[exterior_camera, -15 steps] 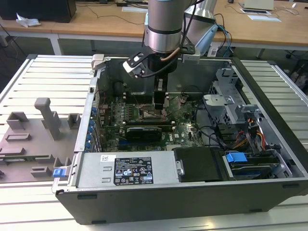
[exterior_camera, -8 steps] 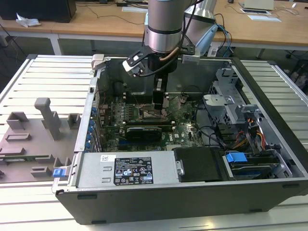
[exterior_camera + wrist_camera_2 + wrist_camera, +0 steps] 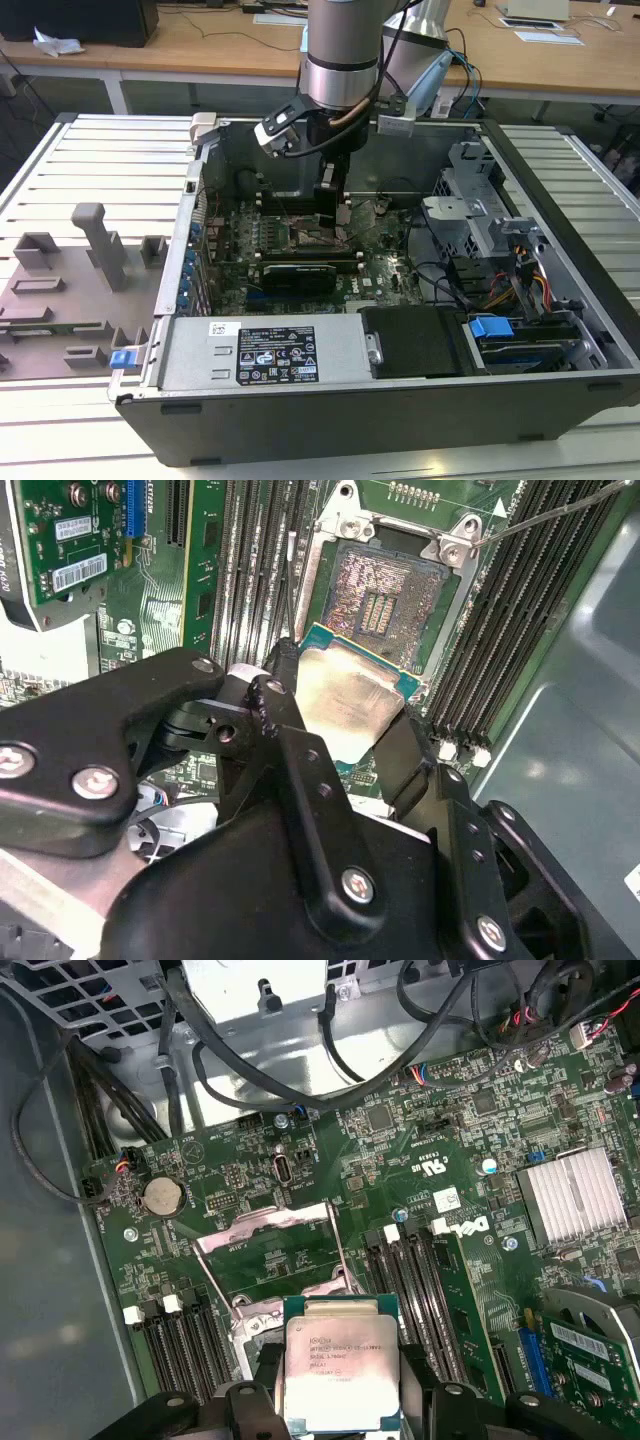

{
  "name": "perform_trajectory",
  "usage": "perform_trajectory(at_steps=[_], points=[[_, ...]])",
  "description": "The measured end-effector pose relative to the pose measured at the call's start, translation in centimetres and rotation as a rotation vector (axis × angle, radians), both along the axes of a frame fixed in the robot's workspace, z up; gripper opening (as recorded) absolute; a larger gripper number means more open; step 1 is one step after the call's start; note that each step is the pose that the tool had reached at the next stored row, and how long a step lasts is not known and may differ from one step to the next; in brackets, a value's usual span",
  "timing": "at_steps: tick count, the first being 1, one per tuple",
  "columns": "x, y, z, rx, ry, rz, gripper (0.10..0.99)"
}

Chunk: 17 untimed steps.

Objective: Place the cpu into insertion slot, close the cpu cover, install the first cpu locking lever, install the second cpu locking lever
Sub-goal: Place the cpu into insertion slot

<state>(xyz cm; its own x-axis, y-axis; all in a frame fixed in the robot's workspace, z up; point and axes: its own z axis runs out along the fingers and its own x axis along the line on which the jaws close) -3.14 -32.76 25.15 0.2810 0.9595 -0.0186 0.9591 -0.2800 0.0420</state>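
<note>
My gripper is shut on the cpu, a flat square chip with a silver top and green edge, gripped by two opposite sides between black fingers. In the first wrist view the cpu faces up. The insertion slot, a dark square socket with a metal rim, lies open just beyond the chip. The cpu is held above it and apart. The cpu cover, a thin metal frame, stands swung open. A thin lever rod sticks up by the slot. In the exterior view the gripper reaches down into the open computer case.
Long black memory slots flank the socket on both sides. Black cables and a drive cage crowd one side of the case. A finned heat sink and an upright card sit nearby. A grey fixture plate lies at the exterior view's left.
</note>
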Motion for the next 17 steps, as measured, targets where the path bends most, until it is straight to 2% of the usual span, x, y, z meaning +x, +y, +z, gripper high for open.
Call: perform_trajectory(at_steps=[2,4,7,10,12,17], points=[[0.0,0.0,0.0,0.0,0.0001,0.068,0.545],[0.0,0.0,-0.02,0.0,0.0,0.106,0.545],[0.0,0.0,-0.05,0.0,0.0,0.229,0.545],[0.0,0.0,-0.08,0.0,0.0,0.3,0.545],[0.0,0.0,-0.08,0.0,0.0001,0.368,0.545],[-0.21,0.0,-0.12,0.0,-0.0002,0.376,0.545]])
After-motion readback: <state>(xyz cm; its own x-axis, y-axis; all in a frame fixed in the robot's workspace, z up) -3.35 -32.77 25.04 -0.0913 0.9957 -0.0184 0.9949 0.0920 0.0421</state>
